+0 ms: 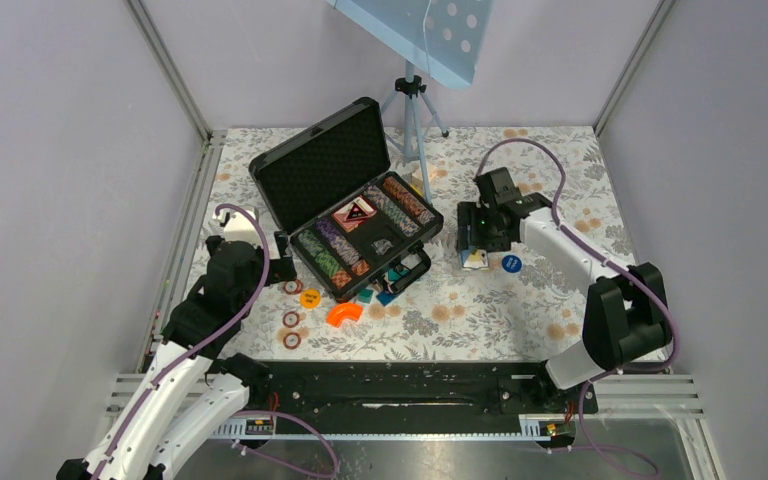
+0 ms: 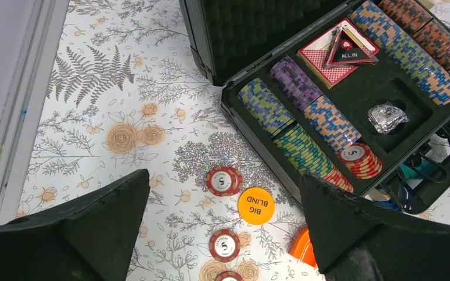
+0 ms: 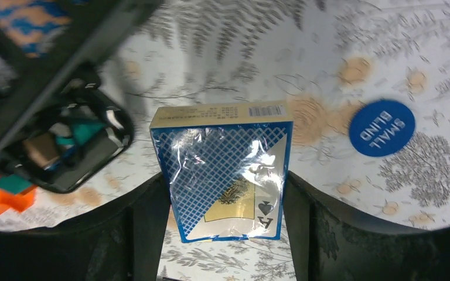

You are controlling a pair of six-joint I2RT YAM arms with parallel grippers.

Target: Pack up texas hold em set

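The right claw (image 3: pixel 225 178) is gripping the blue card deck (image 3: pixel 217 152), its jaws partly closed and pressing against the deck's two long sides. Whether the deck is touching the desk (image 2: pixel 123 88) is not clear. The SMALL BLIND disc (image 3: pixel 382 127) is lying near this claw, off to one side, and the open briefcase (image 1: pixel 325 165) is lying on the other side. The left claw (image 2: pixel 224 175) is hovering with its jaws spread wide, holding nothing. Below and between them, loose round chips (image 2: pixel 224 180) and the BIG BLIND disc (image 2: pixel 256 205) are lying on the desk. Ahead of this claw, the briefcase is holding rows of striped poker chips (image 2: pixel 296 111) and the red card deck (image 2: pixel 328 61).
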